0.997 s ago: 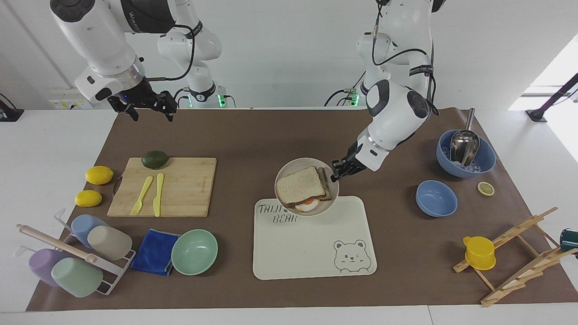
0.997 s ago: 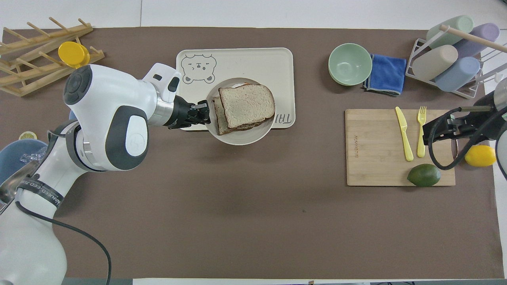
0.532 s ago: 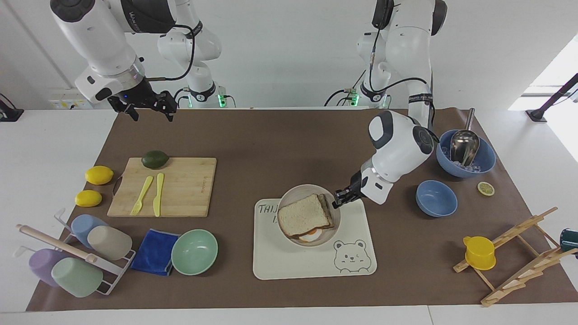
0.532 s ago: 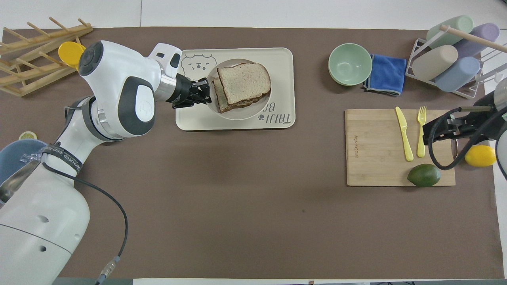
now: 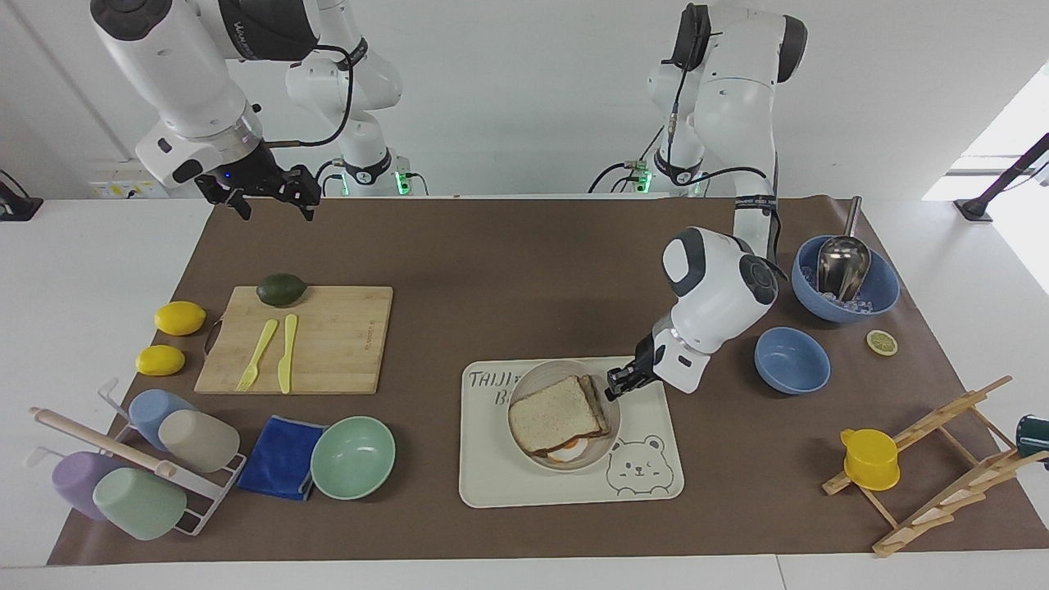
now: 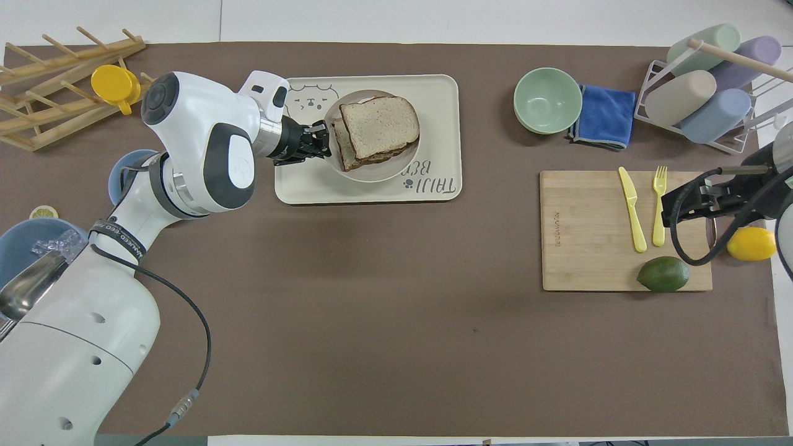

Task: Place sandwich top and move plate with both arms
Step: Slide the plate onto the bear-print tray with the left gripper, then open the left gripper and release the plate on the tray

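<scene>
The sandwich top [image 5: 556,412] [image 6: 379,126] lies on the stacked sandwich, and a fried egg [image 5: 565,449] peeks out beneath it. The sandwich sits on the round beige plate [image 5: 603,445] [image 6: 372,176]. My left gripper [image 5: 613,392] [image 6: 322,139] is shut on the plate's rim at the side toward the left arm's end. The plate is over the cream bear tray [image 5: 492,483] [image 6: 440,124]; I cannot tell whether it rests on it. My right gripper [image 5: 276,205] [image 6: 672,210] waits open and empty, raised over the cutting board.
A cutting board [image 5: 336,344] holds a yellow fork, a knife and an avocado [image 5: 281,288]. A mint green bowl [image 5: 353,457] and blue cloth lie beside the tray. Two blue bowls [image 5: 791,359] and a wooden rack [image 5: 942,459] stand toward the left arm's end.
The left gripper has carried the plate with the sandwich away from the robots, from the tray's near edge to over the tray's middle. The right arm has not moved.
</scene>
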You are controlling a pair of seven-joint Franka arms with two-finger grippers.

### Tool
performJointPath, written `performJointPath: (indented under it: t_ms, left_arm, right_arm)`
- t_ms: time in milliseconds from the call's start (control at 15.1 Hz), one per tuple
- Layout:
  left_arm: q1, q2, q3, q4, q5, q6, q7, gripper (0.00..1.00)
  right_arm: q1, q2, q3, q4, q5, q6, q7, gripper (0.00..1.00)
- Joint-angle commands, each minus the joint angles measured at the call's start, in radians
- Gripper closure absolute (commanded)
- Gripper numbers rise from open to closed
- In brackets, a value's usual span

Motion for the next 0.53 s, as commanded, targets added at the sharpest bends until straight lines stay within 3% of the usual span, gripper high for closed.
performJointPath:
  t_ms: [0,199,266,332,399,465]
  left_arm:
    - [-0.022,-0.013,0.003,-0.068,-0.011,0.089,0.053,1.00]
    - [-0.022,-0.014,0.008,-0.074,-0.009,0.091,0.060,1.00]
    - [-0.022,-0.014,0.008,-0.074,-0.009,0.089,0.061,0.94]
    - [-0.021,-0.016,0.008,-0.074,-0.009,0.089,0.073,0.57]
    - [-0.021,-0.016,0.008,-0.074,-0.009,0.088,0.084,0.06]
    - [-0.017,-0.017,0.009,-0.071,0.009,0.077,0.084,0.00]
  right_arm:
    - [-0.015,-0.021,0.004,-0.026,0.020,0.005,-0.029,0.00]
    - [-0.015,-0.023,0.006,-0.027,0.020,0.007,-0.030,0.00]
    - [-0.014,-0.023,0.006,-0.027,0.020,0.005,-0.030,0.00]
    - [-0.014,-0.023,0.006,-0.026,0.020,0.005,-0.030,0.00]
    - [-0.014,-0.021,0.006,-0.023,0.020,0.005,-0.030,0.00]
    - [-0.011,-0.021,0.006,-0.020,0.020,0.005,-0.029,0.00]
